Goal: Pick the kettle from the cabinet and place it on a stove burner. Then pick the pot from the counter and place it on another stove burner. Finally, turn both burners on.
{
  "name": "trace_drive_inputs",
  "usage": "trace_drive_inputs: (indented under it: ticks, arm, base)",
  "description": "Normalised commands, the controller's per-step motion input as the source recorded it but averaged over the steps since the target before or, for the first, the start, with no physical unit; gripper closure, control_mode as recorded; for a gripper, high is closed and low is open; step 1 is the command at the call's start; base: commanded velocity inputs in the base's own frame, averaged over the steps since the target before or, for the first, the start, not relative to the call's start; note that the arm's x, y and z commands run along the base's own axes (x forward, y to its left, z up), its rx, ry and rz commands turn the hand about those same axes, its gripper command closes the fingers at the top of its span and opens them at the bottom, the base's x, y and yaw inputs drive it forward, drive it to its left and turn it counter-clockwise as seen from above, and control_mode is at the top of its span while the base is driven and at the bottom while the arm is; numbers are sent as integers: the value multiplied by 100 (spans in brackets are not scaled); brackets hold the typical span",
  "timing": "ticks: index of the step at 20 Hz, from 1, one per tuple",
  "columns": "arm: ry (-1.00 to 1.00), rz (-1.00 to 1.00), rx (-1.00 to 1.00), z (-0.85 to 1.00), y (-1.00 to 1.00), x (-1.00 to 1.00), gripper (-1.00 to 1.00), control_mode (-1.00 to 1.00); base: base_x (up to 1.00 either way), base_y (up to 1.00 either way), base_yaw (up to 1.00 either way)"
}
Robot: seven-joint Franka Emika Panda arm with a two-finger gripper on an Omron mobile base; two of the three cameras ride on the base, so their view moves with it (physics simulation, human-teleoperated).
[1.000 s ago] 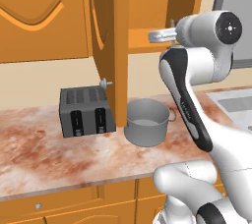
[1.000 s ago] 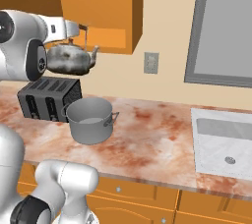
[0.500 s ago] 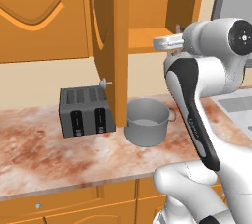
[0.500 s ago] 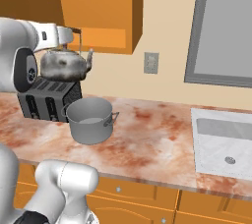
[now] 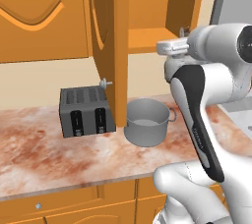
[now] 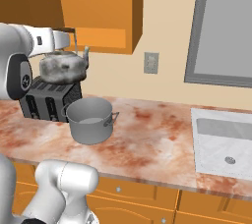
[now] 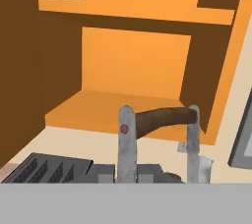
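The silver-grey kettle (image 6: 61, 67) hangs in the air in front of the open orange cabinet (image 6: 101, 14), above the toaster and just left of the pot. My gripper (image 6: 68, 33) is shut on one side post of its loop handle. In the hand view the handle's brown grip bar (image 7: 162, 118) spans two silver posts in front of the cabinet shelf (image 7: 106, 110). The wide grey pot (image 5: 146, 122) (image 6: 91, 120) stands on the marbled counter (image 5: 49, 149) (image 6: 152, 137). In the left base view my arm hides the kettle. The stove burners are out of view.
A dark boxy toaster (image 5: 84, 110) (image 6: 48, 101) stands left of the pot. The open cabinet door (image 5: 110, 41) juts out over the counter between them. A sink (image 6: 226, 142) lies in the counter at the right, under a window (image 6: 226, 26).
The hand has drawn back a little from the cabinet with the kettle and sunk slightly. The kettle now hangs further out, over the toaster. Pot and toaster have not moved.
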Motion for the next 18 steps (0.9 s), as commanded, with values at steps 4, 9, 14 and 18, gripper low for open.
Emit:
trace_drive_inputs:
  ticks: [4,9,14,18]
  arm:
    - [1,0,0,0,-1,-16,100,-100]
    - [3,0,0,-6,-2,-19,100,-100]
    - [4,0,0,-10,0,-24,100,-100]
    - [4,0,0,-10,-1,-23,100,-100]
  base:
    - [0,0,0]
    - [0,0,0]
    - [0,0,0]
    - [0,0,0]
